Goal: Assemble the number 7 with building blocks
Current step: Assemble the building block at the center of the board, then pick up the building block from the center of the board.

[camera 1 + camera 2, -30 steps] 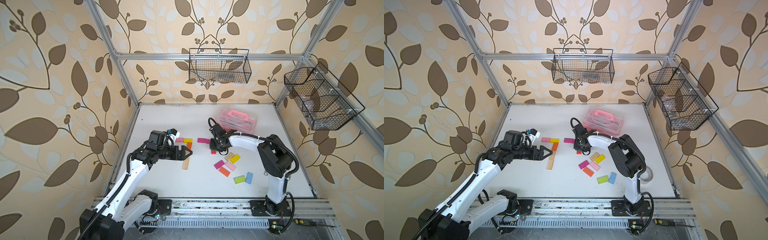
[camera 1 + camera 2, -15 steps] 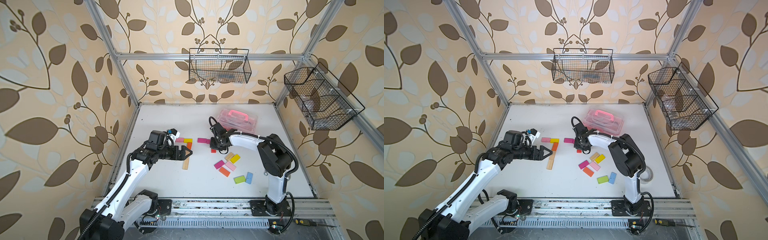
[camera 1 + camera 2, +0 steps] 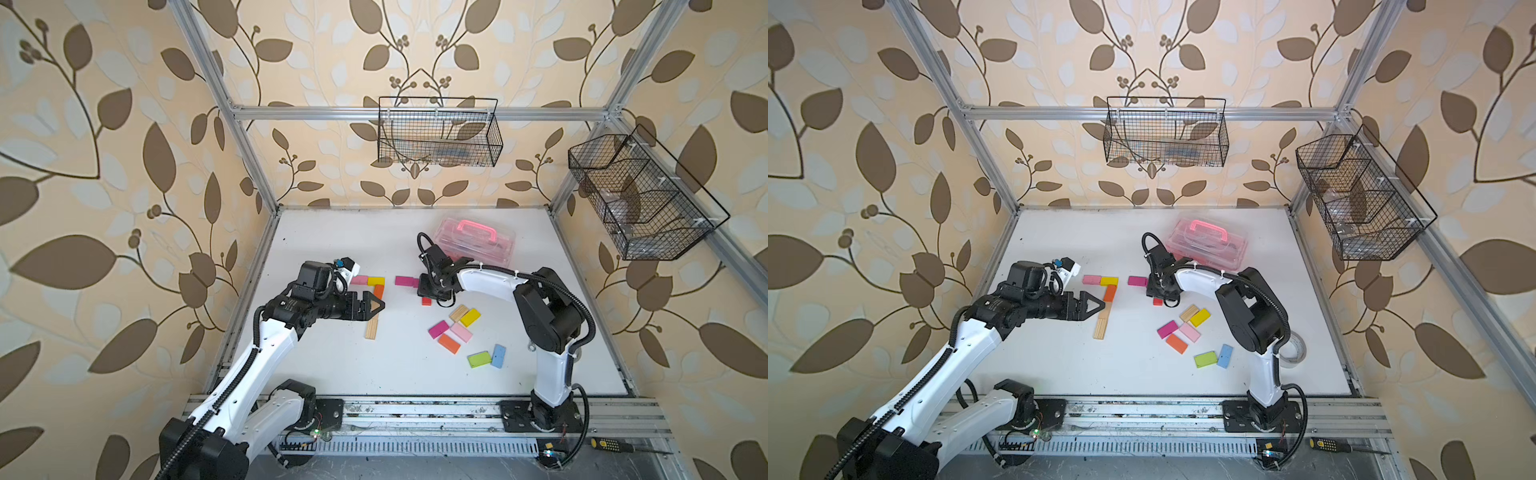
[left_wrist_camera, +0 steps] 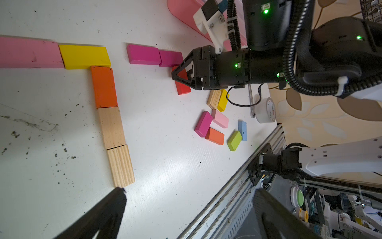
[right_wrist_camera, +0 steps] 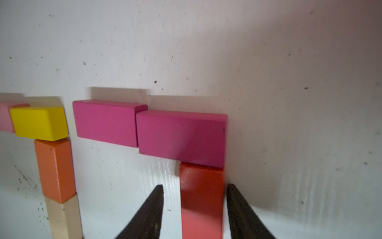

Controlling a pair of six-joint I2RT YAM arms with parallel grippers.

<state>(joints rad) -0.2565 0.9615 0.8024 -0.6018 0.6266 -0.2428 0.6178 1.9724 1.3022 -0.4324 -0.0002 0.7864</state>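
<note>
Between the tips of my right pincer (image 5: pixel 194 186): red block (image 5: pixel 201 196), lying flat on the counter (image 5: pixel 289 103).
Right pincer, state: jaws apart and not clamped. One tip stands clear of the red block with bare counter showing between; the other is just beside its opposite side.
Just ahead of the right tips: magenta block (image 5: pixel 182 136), with its long side touching the red block's far end.
Further along that line: second magenta block (image 5: pixel 106 123), end to end with the first and set slightly out of line.
Past the second magenta block, away from the right pincer: number 7 (image 3: pixel 1109 293), flat on the counter.
Number 7, top bar: pink block (image 4: pixel 31 53) and yellow block (image 4: pixel 84 57).
Number 7, stem: orange block (image 4: pixel 103 87), plain wood block (image 4: pixel 111 127) and striped wood block (image 4: pixel 121 165), end to end.
Left pincer (image 3: pixel 376 305), state: jaws spread wide, nothing between them.
Well below the left tips: free end of the striped wood block. They are not touching.
On my side of the right pincer, beside its arm: loose building blocks (image 3: pixel 461 332), five packed close; nearer still, a green block (image 3: pixel 479 359) and a blue block (image 3: pixel 498 355) lie side by side.
Other side of the right wrist: pink case (image 3: pixel 478 243).
</note>
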